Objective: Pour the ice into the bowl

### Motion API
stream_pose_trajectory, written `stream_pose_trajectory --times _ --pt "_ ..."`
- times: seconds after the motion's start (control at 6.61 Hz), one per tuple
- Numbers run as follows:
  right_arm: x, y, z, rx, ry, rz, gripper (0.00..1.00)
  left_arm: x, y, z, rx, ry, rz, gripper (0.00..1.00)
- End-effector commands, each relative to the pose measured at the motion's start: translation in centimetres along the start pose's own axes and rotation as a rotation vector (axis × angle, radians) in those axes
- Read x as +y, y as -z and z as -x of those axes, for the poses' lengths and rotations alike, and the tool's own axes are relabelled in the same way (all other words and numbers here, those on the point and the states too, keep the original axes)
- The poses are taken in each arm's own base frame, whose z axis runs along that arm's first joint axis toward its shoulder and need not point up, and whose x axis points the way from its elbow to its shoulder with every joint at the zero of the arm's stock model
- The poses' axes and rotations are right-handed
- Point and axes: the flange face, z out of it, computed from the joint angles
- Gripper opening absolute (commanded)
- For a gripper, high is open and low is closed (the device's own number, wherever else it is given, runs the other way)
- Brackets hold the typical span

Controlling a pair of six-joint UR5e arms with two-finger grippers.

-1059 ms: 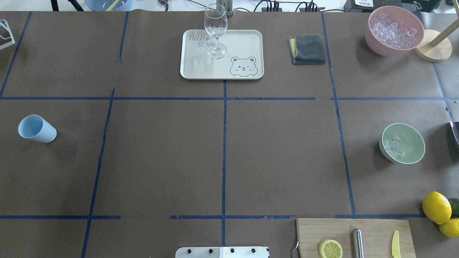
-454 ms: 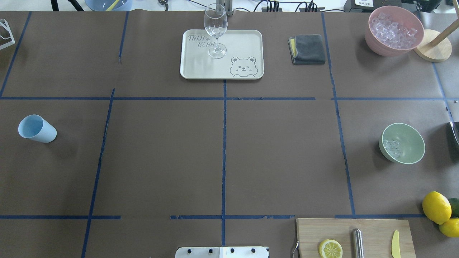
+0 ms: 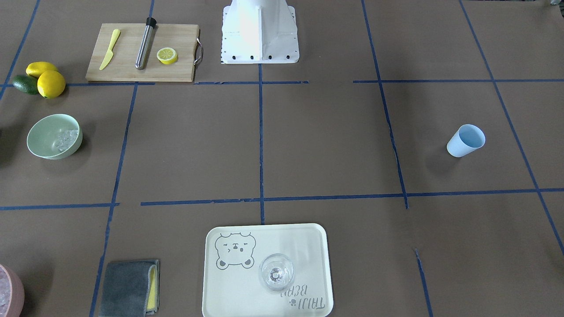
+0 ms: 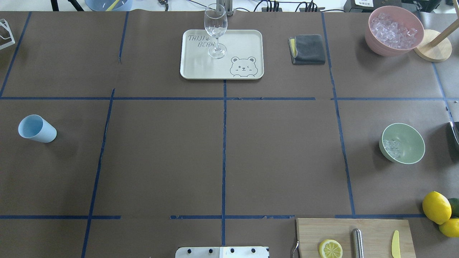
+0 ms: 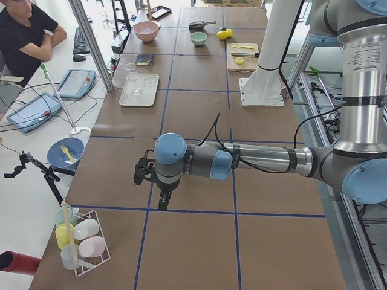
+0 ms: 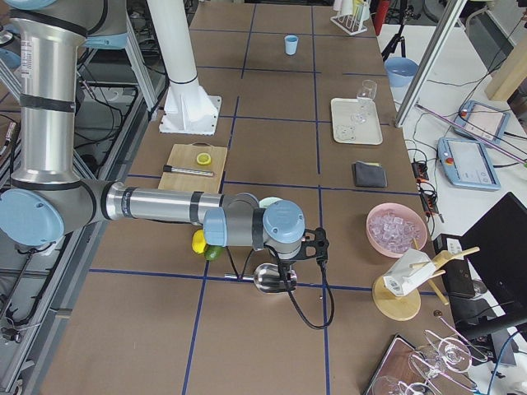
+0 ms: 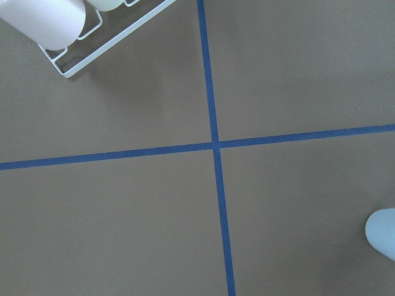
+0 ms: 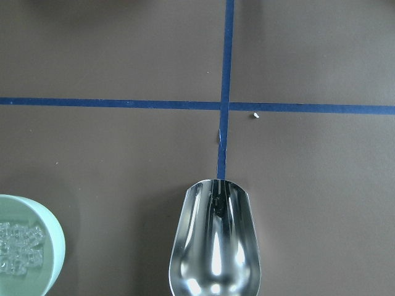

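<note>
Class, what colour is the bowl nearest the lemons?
Pale mint-green round bowl; clearest in overhead exterior view.

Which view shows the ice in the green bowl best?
Overhead: the whole bowl, with the ice heaped on one side. Front-facing is close behind. Right wrist is closest but crops it. Left view: too far. Right view: the right arm mostly hides it. Left wrist: none.

Robotics laboratory: grey-and-blue robot arms (image 5: 260, 160) reach over a table (image 4: 161, 161) covered in brown paper and marked into squares with blue tape (image 4: 223, 143), beside a white pedestal (image 3: 260, 35). Alongside, an operator (image 5: 24, 36) sits at a white bench holding control tablets (image 5: 75, 83), a keyboard (image 5: 80, 41) and trailing cables (image 5: 18, 109), between aluminium frame posts (image 5: 91, 42).
</note>
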Motion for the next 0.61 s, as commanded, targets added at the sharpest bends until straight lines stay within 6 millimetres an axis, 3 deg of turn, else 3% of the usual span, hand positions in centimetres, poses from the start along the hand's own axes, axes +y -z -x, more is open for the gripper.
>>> stream_pose_trajectory --times 0.0,0.45 --pt "-0.04 0.15 0.05 0.012 -0.024 -0.007 1.0 -0.02 0.01 0.0 0.0 0.001 0.0 1.0" --pt "-0.59 0.61 -0.56 0.121 -0.008 -0.021 1.0 -0.33 0.39 -0.06 -0.002 -0.001 -0.008 1.0"
